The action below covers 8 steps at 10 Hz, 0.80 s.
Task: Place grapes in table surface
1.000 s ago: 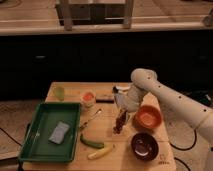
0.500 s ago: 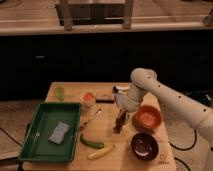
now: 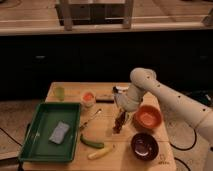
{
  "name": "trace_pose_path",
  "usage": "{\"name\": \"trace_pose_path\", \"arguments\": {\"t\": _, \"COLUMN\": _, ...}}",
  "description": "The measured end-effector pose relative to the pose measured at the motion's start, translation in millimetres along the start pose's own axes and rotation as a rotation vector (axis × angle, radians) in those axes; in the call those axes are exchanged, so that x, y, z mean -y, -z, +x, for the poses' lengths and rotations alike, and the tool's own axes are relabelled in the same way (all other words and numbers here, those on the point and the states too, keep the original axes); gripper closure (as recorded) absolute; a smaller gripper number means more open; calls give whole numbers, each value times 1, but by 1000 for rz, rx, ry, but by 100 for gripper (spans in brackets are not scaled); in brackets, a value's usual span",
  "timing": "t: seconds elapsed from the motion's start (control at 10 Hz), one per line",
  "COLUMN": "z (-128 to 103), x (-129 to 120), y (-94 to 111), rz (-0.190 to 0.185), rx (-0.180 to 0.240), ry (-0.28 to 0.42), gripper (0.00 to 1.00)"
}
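Just below the pincer (image 3: 120, 106), the grapes (image 3: 120, 122) hang nearly upright over the tan surface (image 3: 107, 131), long axis vertical: a dark, reddish, lumpy bunch. The pincer grips them.

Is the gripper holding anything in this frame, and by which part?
The gripper, over the table surface beside the orange bowl, appears to hold the grapes by their upper end.
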Motion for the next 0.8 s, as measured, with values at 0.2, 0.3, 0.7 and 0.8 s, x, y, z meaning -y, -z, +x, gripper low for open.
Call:
{"name": "trace_pose_path", "arguments": {"t": 0.2, "z": 0, "x": 2, "y": -5, "rz": -7, "rx": 0, "ry": 13, "gripper": 100}}
{"name": "trace_pose_path", "arguments": {"t": 0.3, "z": -1, "x": 4, "y": -7, "rz": -10, "rx": 0, "ry": 18, "gripper": 100}}
{"name": "trace_pose_path", "arguments": {"t": 0.7, "z": 2, "x": 14, "y": -28, "rz": -32, "rx": -17, "ry": 42, "gripper": 100}}
{"name": "trace_pose_path", "arguments": {"t": 0.8, "z": 7, "x": 17, "y": -35, "rz": -30, "rx": -21, "ry": 42, "gripper": 100}}
